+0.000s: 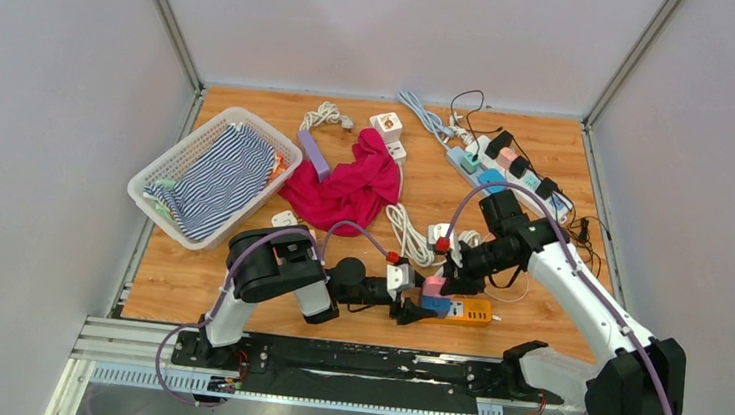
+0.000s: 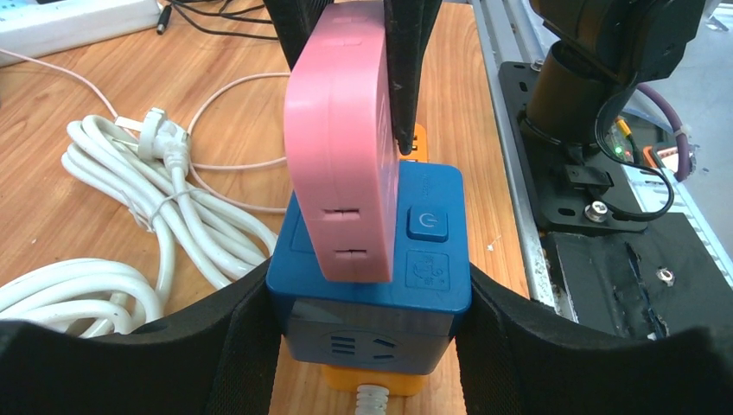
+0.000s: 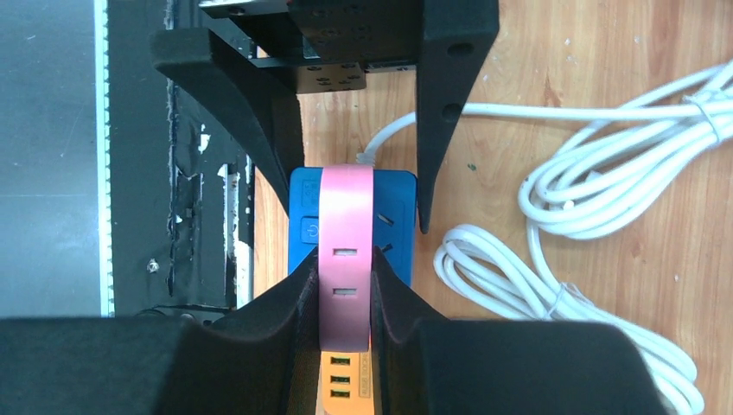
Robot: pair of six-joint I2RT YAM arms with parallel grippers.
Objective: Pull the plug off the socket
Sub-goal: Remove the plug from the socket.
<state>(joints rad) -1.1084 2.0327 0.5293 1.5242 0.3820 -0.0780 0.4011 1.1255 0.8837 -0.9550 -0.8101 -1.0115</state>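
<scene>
At lower centre of the top view, the right gripper [image 3: 346, 270] pinches the upright pink plug [image 3: 346, 212]; the left gripper [image 2: 367, 307] clamps the blue socket [image 2: 380, 346] directly beneath it

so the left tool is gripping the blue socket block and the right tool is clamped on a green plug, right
The plug is pink, not green. The right wrist view shows the right tool clamped on it, while the left tool grips the blue socket block.

You see a smooth, matt pink plastic plug [image 2: 341, 156], a glossy blue plastic socket [image 2: 372, 333], and a wooden table [image 2: 454, 104].
</scene>
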